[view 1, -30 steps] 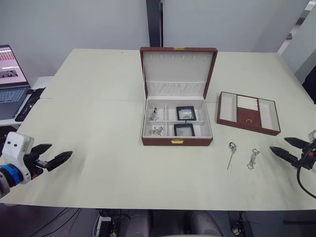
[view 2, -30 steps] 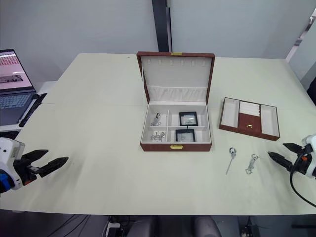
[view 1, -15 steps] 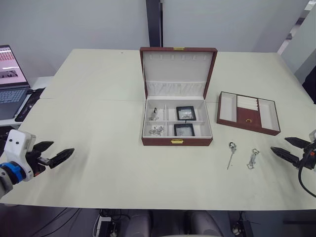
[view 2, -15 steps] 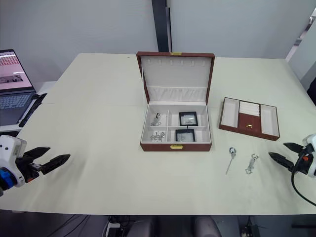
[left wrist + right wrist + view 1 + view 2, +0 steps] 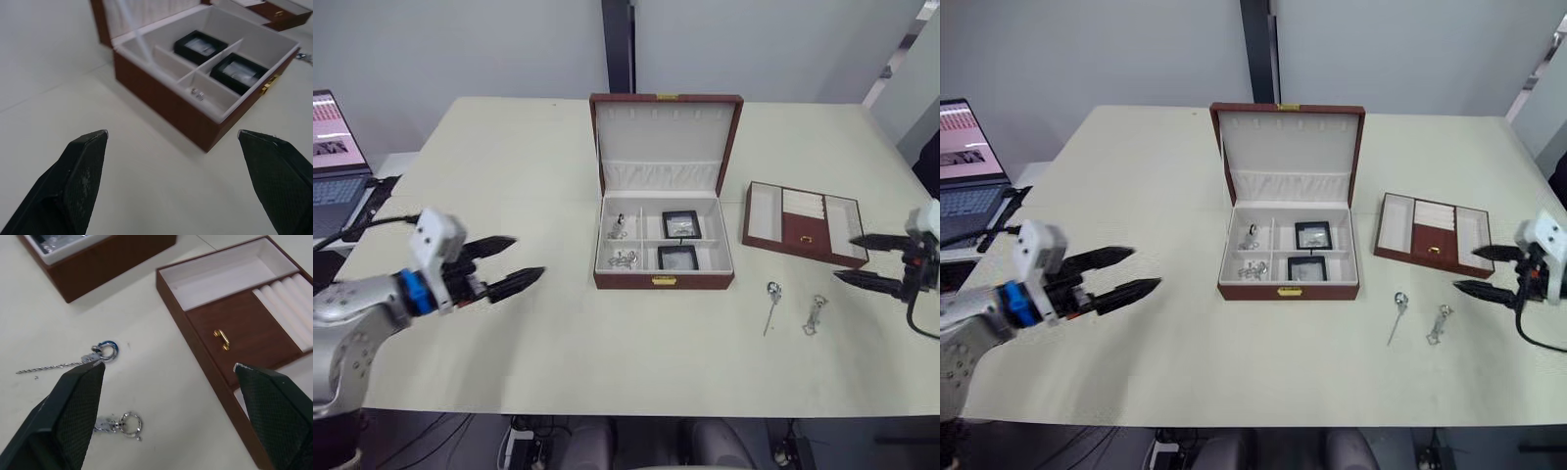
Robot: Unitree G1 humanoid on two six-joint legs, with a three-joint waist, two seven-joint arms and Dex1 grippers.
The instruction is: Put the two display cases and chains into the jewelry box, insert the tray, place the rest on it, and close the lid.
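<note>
The brown jewelry box [image 5: 664, 279] stands open mid-table, lid upright. Two black display cases [image 5: 682, 224] [image 5: 677, 258] lie in its right compartments, and silver chains [image 5: 624, 259] in its left ones. The brown tray [image 5: 806, 223] sits on the table right of the box. In front of the tray lie a ringed silver pin [image 5: 771, 304] and a small silver ornament [image 5: 816, 313]. My left gripper [image 5: 529, 257] hovers open left of the box, pointing at it. At the tray's right end my right gripper [image 5: 844, 258] is open and empty, and its wrist view shows the tray [image 5: 230, 328] and the pin [image 5: 105, 351].
A laptop [image 5: 333, 157] sits off the table's left edge, with a black cable running toward my left arm. A dark post [image 5: 618, 44] stands behind the table. The table's front edge [image 5: 636, 411] runs well below the loose pieces.
My left gripper has swung right and inward over the table toward the box. My right gripper has moved up and back to the tray's right end. Both stay open.
</note>
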